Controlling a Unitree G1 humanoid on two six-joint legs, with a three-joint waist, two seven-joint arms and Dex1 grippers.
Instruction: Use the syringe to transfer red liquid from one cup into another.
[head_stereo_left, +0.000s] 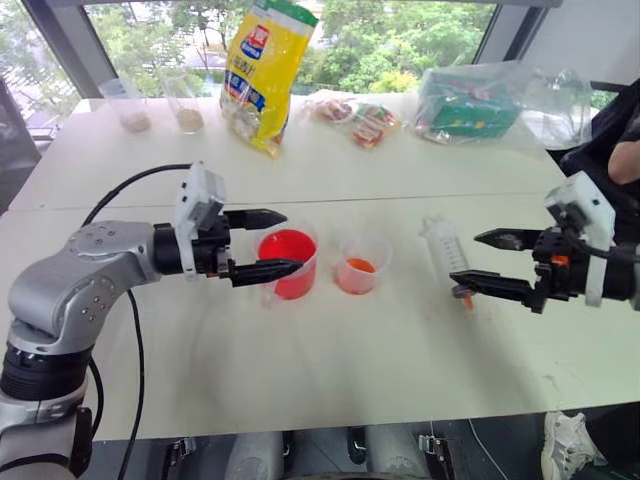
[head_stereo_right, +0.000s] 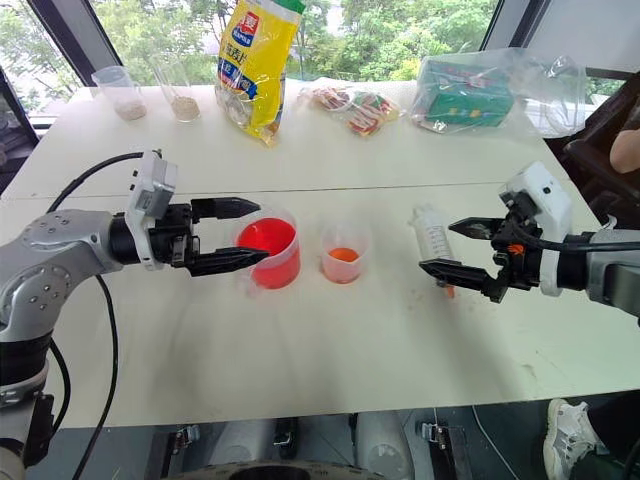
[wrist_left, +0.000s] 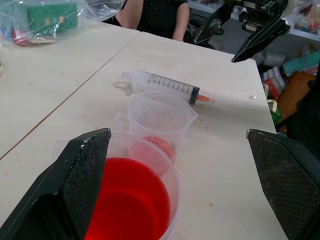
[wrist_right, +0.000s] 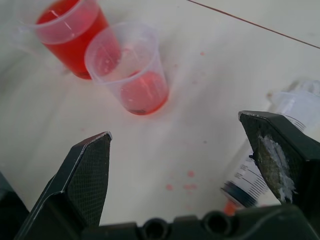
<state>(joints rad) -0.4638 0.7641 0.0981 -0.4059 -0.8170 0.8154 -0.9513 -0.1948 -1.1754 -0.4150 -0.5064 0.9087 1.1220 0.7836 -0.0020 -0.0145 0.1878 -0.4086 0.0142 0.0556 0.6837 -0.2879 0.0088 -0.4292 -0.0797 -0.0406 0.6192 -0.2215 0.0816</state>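
Observation:
The handled beaker (head_stereo_left: 288, 258), nearly full of red liquid (wrist_left: 127, 202), stands mid-table. Just right of it is the smaller cup (head_stereo_left: 362, 265) with a shallow red-orange pool at the bottom. Further right, the syringe (head_stereo_left: 445, 250) lies flat on the table, orange tip (wrist_left: 205, 99) toward the front edge. My left gripper (head_stereo_left: 290, 242) is open at the beaker's left side, fingers (wrist_left: 75, 175) reaching over its rim and holding nothing. Over the syringe's tip end, my right gripper (head_stereo_left: 465, 258) hangs open and empty; the barrel (wrist_right: 255, 172) shows beside one finger.
At the back stand a yellow bag (head_stereo_left: 265, 70), two clear cups of beige powder (head_stereo_left: 128, 105), snack packets (head_stereo_left: 355, 120) and a plastic bag with a green box (head_stereo_left: 470, 100). A person (head_stereo_left: 622, 150) sits at the right. Red drops (wrist_right: 190, 186) spot the table near the syringe.

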